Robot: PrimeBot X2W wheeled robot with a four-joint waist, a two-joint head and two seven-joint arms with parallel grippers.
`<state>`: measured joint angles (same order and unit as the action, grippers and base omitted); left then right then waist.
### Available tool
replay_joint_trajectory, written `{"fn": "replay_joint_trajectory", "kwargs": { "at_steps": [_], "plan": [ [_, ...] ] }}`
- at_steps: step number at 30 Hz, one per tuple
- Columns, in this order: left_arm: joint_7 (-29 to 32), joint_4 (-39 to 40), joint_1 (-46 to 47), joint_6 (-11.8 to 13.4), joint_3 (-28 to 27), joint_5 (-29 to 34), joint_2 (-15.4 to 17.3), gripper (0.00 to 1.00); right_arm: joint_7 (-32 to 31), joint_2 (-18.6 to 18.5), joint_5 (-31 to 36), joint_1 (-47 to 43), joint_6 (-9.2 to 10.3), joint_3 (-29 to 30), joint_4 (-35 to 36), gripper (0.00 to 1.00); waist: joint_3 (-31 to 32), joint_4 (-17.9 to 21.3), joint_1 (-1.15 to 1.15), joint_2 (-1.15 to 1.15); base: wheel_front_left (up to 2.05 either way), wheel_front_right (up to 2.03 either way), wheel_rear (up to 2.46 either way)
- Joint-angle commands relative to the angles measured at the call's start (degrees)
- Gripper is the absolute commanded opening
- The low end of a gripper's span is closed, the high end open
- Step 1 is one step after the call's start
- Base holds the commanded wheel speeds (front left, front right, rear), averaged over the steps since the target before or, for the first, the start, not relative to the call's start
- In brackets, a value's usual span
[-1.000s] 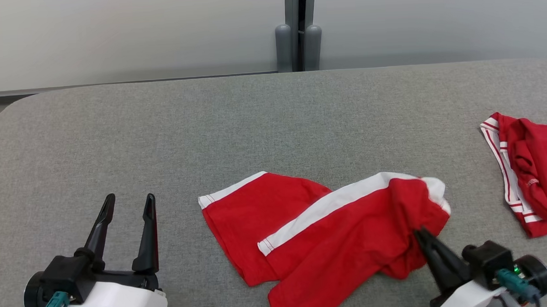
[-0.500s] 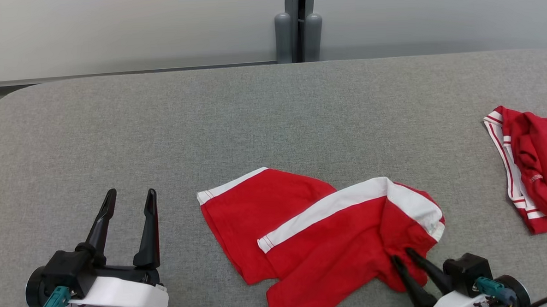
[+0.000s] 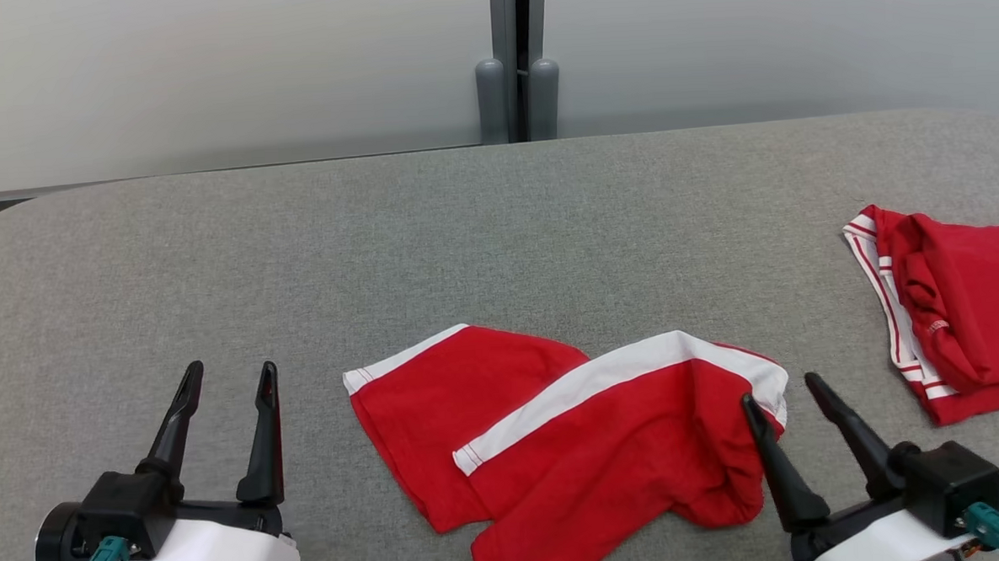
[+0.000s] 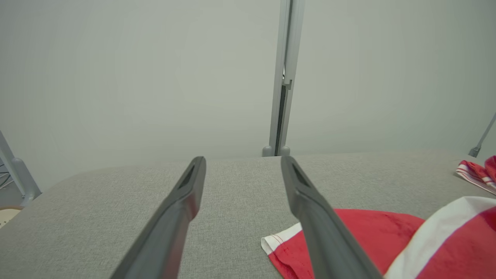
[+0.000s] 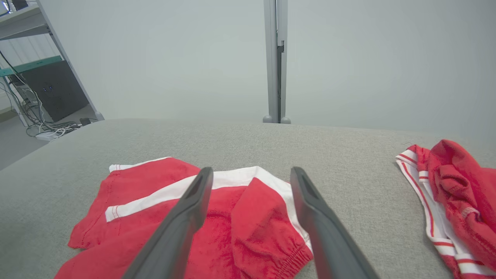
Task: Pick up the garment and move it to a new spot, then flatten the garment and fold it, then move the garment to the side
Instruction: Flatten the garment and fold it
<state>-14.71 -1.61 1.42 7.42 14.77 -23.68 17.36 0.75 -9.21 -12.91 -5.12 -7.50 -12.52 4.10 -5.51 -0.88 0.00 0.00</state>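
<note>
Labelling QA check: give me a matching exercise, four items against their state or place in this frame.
1 left gripper
2 right gripper
3 middle garment
4 second garment

a bunched, far right of table
b open, at middle garment's right end
c open, over bare table, left side
d crumpled, white bands, mid-table

Pairs: 1-c, 2-b, 3-d, 4-a

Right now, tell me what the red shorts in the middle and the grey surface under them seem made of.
Red shorts: soft knit fabric, likely cotton or a blend, matte; it creases limply, with a gathered, elastic-looking edge. Grey surface: woven or felt-like cloth covering, matte, finely speckled; what lies beneath cannot be told.
</note>
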Motion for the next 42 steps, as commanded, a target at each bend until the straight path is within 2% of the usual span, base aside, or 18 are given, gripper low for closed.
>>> {"fn": "replay_joint_trajectory", "kwargs": {
  "at_steps": [1,10,22,25,29,34,38,42],
  "plan": [
    [0.23,0.37,-0.38,0.39,0.15,0.53,0.41,1.0,0.5,0.12,0.18,0.23,0.03,1.31,0.73,1.0,0.46,0.31,0.0,0.0,0.0,0.0,0.0],
    [1.74,1.63,-1.89,0.87,1.47,1.06,1.17,1.0,1.25,0.98,0.98,0.16,0.02,8.57,1.86,1.0,2.06,0.68,0.0,0.0,0.0,0.0,0.0],
    [2.66,2.28,-1.64,0.52,2.61,0.82,1.37,1.0,0.79,1.69,0.74,-0.19,0.02,9.68,3.11,1.0,1.37,0.74,0.0,0.0,0.0,0.0,0.0],
    [4.08,2.3,0.1,-1.0,4.75,1.41,1.25,1.0,0.91,1.76,0.59,0.3,0.03,9.58,3.2,1.0,0.75,0.63,0.0,0.0,0.0,0.0,0.0],
    [9.28,0.2,3.02,-5.19,10.07,1.06,0.52,1.0,0.88,1.75,0.72,0.92,0.02,9.22,3.19,1.0,-0.62,0.69,0.0,0.0,0.0,0.0,0.0],
    [16.88,-5.83,7.55,-10.04,16.19,0.1,-1.87,1.0,0.97,1.82,0.93,2.15,0.03,8.22,2.7,1.0,-2.74,1.78,0.0,0.0,0.0,0.0,0.0],
    [20.88,-11.26,10.26,-11.94,18.18,-1.63,-3.16,1.0,1.32,1.94,0.92,3.13,0.02,7.66,2.33,1.0,-4.38,3.2,0.0,0.0,0.0,0.0,0.0],
    [22.0,-14.73,11.83,-12.63,18.65,-2.59,-3.43,1.0,1.82,2.17,0.9,3.37,0.02,8.08,1.84,1.0,-5.43,4.12,0.0,0.0,0.0,0.0,0.0]
  ]
}}
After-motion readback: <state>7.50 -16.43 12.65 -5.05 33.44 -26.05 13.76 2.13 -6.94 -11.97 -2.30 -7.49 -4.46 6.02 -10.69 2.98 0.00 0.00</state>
